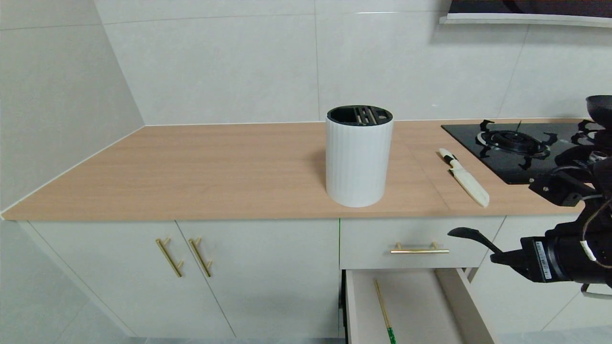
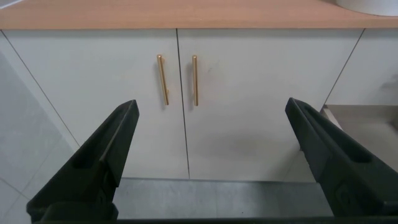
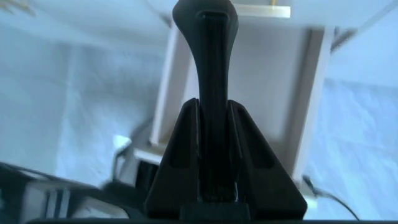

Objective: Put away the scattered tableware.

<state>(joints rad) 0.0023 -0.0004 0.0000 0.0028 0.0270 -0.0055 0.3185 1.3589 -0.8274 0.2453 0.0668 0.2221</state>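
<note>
**Spoon in my right grip, open drawer below and left of it**

The bench [image 1: 215, 167] spans the middle of the head view, with the white holder [image 1: 358, 157] upright at centre. Under the bench's right end, the drawer [image 1: 420, 306] is pulled out at the bottom of the frame, its length running toward the lower edge. My left fingers [image 2: 109, 155] are spread wide and empty, facing the cupboard doors [image 2: 249, 112]. My right fingers [image 3: 180, 155] are clamped on the handle of a black spoon [image 1: 471, 235] at lower right, so I judge this arm the nearer. The spoon's long axis points left, so I think it must turn along the drawer. The knife [image 1: 464, 177] lies on the bench right of the holder, near the front edge. A chopstick [image 1: 384, 306] lies along the drawer's left side, with bare floor to its right.
</note>
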